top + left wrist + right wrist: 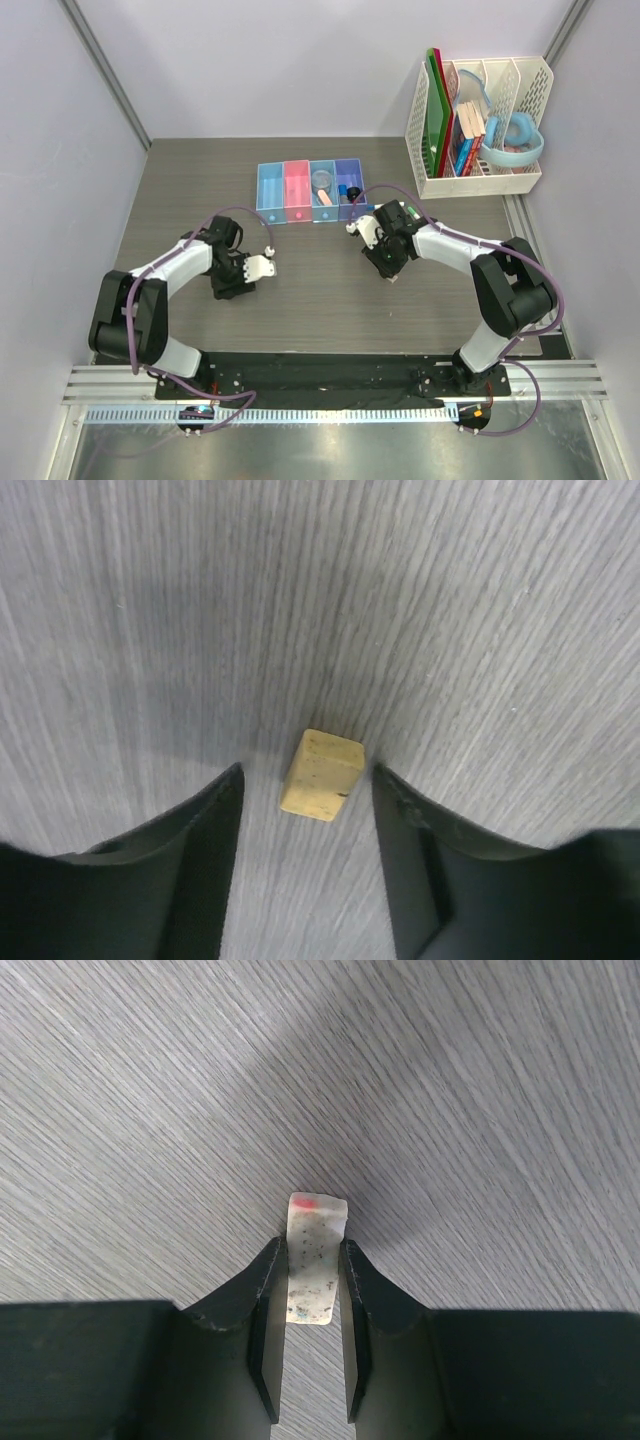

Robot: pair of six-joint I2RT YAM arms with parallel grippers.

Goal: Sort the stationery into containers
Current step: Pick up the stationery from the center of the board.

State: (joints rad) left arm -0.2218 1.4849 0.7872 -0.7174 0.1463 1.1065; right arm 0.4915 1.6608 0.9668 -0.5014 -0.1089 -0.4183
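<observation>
Lying on the grey wood-grain table (pixel 480 600), the tan eraser (pixel 322 776) sits between the fingers of the left gripper (pixel 307 772), long axis pointing away from the wrist. The jaws stand apart, with a gap on either side that is narrower on the right. The block is matte and sharp-edged. The right gripper (pixel 310 1252) is clamped on a speckled white eraser (pixel 318 1222), a flat slab with a red mark, possibly just clear of the table. The translucent bins (pixel 310 190) lie beyond both arms.
</observation>
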